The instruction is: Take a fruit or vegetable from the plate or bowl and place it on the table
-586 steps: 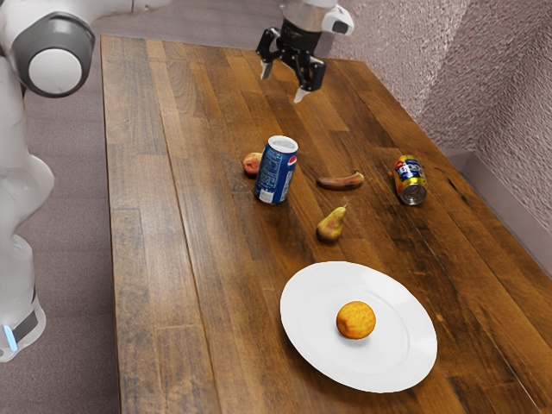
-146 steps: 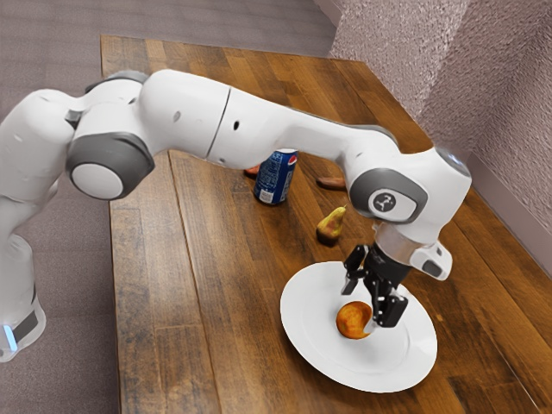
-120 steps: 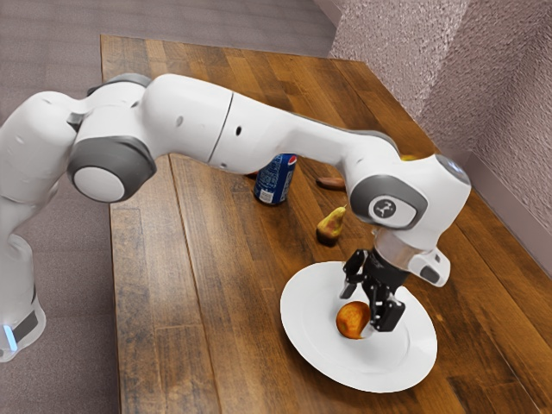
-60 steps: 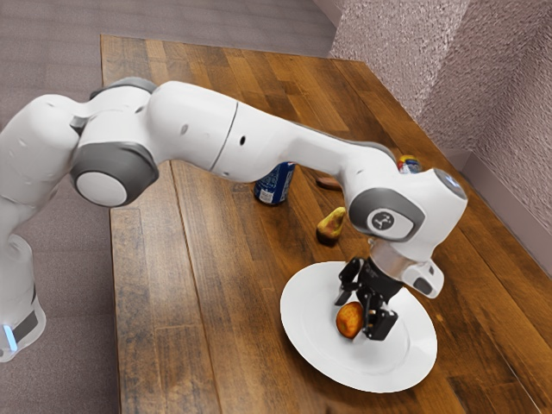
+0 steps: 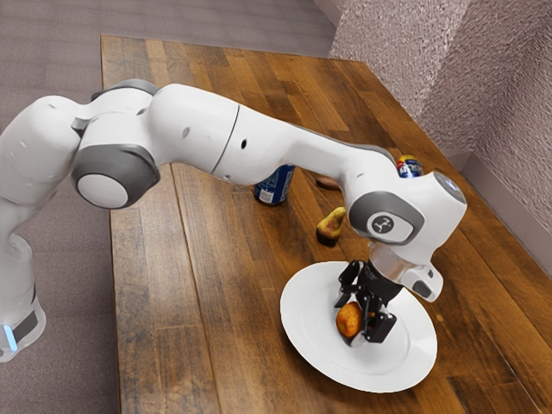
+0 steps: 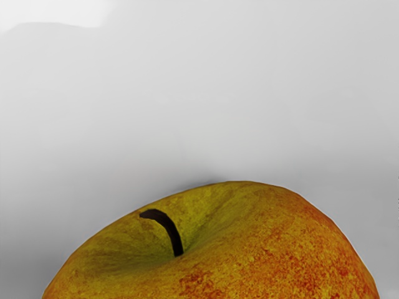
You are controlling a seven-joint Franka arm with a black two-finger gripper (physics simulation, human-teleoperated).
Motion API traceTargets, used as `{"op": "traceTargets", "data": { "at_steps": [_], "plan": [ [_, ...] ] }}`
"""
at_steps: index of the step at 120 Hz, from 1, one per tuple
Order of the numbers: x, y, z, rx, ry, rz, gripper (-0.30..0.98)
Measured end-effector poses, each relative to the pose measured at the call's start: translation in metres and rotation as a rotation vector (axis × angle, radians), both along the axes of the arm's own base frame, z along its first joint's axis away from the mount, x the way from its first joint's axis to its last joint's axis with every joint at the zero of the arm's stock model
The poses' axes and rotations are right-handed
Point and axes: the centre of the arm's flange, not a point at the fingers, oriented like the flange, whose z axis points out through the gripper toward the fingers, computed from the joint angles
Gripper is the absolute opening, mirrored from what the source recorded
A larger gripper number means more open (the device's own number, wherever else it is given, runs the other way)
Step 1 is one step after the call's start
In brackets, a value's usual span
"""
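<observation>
Exterior view: my gripper (image 5: pixel 347 323) is low over the white plate (image 5: pixel 310 345), with the apple (image 5: pixel 348 319) right at it; whether I've got a grasp on it or not, I cannot tell. The pear (image 5: pixel 329 227) sits on the counter (image 5: pixel 155 302), apart from my gripper.

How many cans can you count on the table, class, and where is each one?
2. The blue can stands beyond the pear, partly behind the arm; the yellow can is toward the exterior view's right, also partly covered. The arm may hide others.
</observation>
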Motion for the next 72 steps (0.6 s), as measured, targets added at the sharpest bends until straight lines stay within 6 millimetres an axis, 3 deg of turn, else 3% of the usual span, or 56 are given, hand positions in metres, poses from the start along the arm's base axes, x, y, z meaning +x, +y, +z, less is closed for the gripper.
{"op": "traceTargets", "data": {
  "at_steps": [72],
  "plan": [
    [0.0037,0.0080,0.0008,-0.004,-0.002,0.008,0.61]
  ]
}}
